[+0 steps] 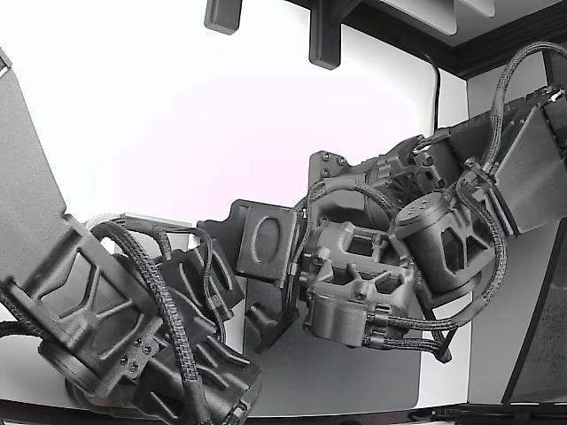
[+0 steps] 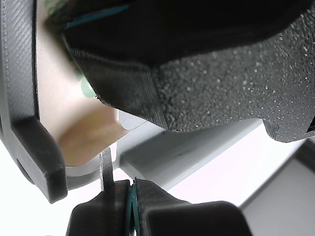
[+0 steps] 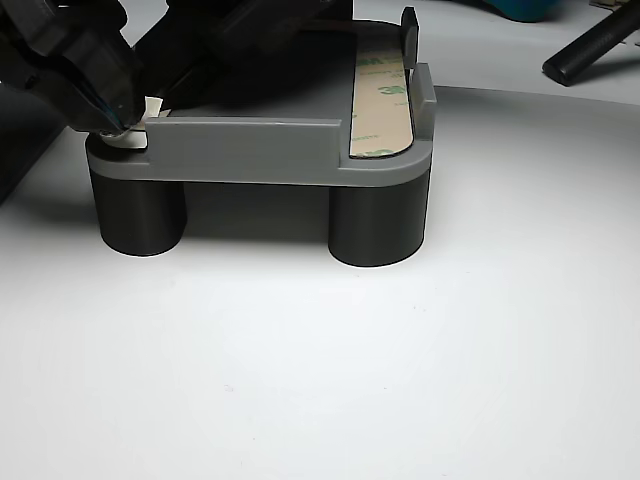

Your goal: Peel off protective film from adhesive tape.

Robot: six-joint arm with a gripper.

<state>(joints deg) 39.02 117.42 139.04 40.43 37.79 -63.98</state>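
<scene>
A grey fixture (image 3: 250, 150) on round legs stands on the white table. A tan, 3M-printed film-covered tape strip (image 3: 381, 100) lies along its right side in the other view. My gripper (image 3: 112, 118) is at the fixture's left corner, its jaws closed on a lifted pale corner of film (image 3: 150, 106). In the wrist view the gripper (image 2: 131, 196) shows shut, with a thin film tab (image 2: 106, 169) rising from it to the tan film (image 2: 88, 135) on the fixture (image 2: 167, 157). The exterior view shows much of the arms (image 1: 354, 283); the fixture is hidden.
A second dark arm (image 1: 133, 328) fills the exterior view's lower left, close to mine. A grey mat (image 1: 354, 381) lies under the arms. A black rod (image 3: 590, 45) and a teal object (image 3: 530, 8) lie behind the fixture. White table (image 3: 320, 380) spreads in front.
</scene>
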